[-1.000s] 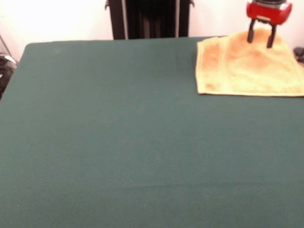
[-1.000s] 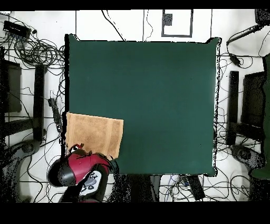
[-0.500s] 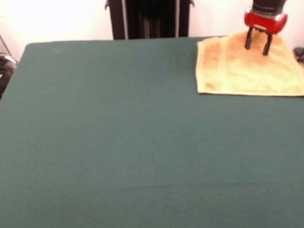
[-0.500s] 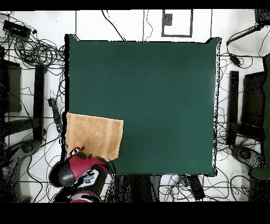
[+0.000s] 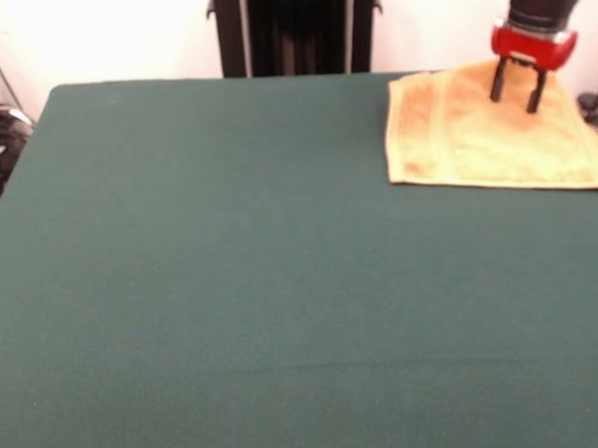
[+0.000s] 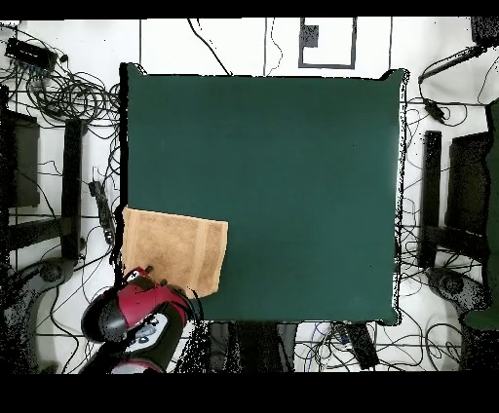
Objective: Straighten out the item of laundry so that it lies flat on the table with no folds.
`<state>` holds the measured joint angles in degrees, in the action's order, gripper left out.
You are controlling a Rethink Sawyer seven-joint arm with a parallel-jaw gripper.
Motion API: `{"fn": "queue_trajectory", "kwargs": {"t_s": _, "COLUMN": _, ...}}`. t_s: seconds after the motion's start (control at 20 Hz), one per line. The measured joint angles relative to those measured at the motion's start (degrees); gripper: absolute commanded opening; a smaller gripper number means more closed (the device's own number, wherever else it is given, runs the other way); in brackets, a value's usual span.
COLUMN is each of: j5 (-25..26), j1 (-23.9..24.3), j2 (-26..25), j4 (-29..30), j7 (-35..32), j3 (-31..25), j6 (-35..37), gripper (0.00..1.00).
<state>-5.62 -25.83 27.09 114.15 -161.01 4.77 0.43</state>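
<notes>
The orange-tan towel (image 5: 487,132) lies at the far right corner of the green table (image 5: 242,285) in the front view, spread with a border band along its left side. In the overhead view the towel (image 6: 173,248) sits at the table's (image 6: 292,175) lower left corner. My gripper (image 5: 517,90) hangs over the towel's far edge, open and empty, its two dark fingertips (image 5: 496,87) apart just above the cloth. In the overhead view the red gripper head (image 6: 134,307) covers the towel's near edge.
The towel reaches the table's right edge in the front view. Cables and stands (image 6: 58,88) lie on the floor around the table. The robot's black pedestal (image 5: 294,29) stands behind the far edge.
The gripper has shifted slightly sideways over the towel's far edge, first left then back right in the front view. The towel has not moved.
</notes>
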Motion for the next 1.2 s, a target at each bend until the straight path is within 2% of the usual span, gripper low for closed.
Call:
{"fn": "queue_trajectory", "kwargs": {"t_s": 0.3, "j5": 0.05, "j1": 0.05, "j2": 1.27, "j4": -3.43, "j7": 0.00, "j3": 0.27, "j6": 3.46, "gripper": 1.00}}
{"fn": "queue_trajectory", "kwargs": {"t_s": 0.5, "j5": 0.69, "j1": 1.58, "j2": 4.42, "j4": -4.42, "j7": 0.00, "j3": 0.19, "j6": 5.93, "gripper": 1.00}}
{"fn": "queue_trajectory", "kwargs": {"t_s": 0.85, "j5": 2.74, "j1": 7.64, "j2": 11.00, "j4": -4.72, "j7": 0.00, "j3": -1.28, "j6": 9.50, "gripper": 1.00}}
{"fn": "queue_trajectory", "kwargs": {"t_s": 0.95, "j5": 3.93, "j1": 10.89, "j2": 12.99, "j4": -4.72, "j7": 0.00, "j3": -1.63, "j6": 9.63, "gripper": 1.00}}
{"fn": "queue_trajectory", "kwargs": {"t_s": 1.2, "j5": 4.53, "j1": 13.31, "j2": 12.41, "j4": -4.72, "j7": 0.00, "j3": -2.14, "j6": 8.76, "gripper": 1.00}}
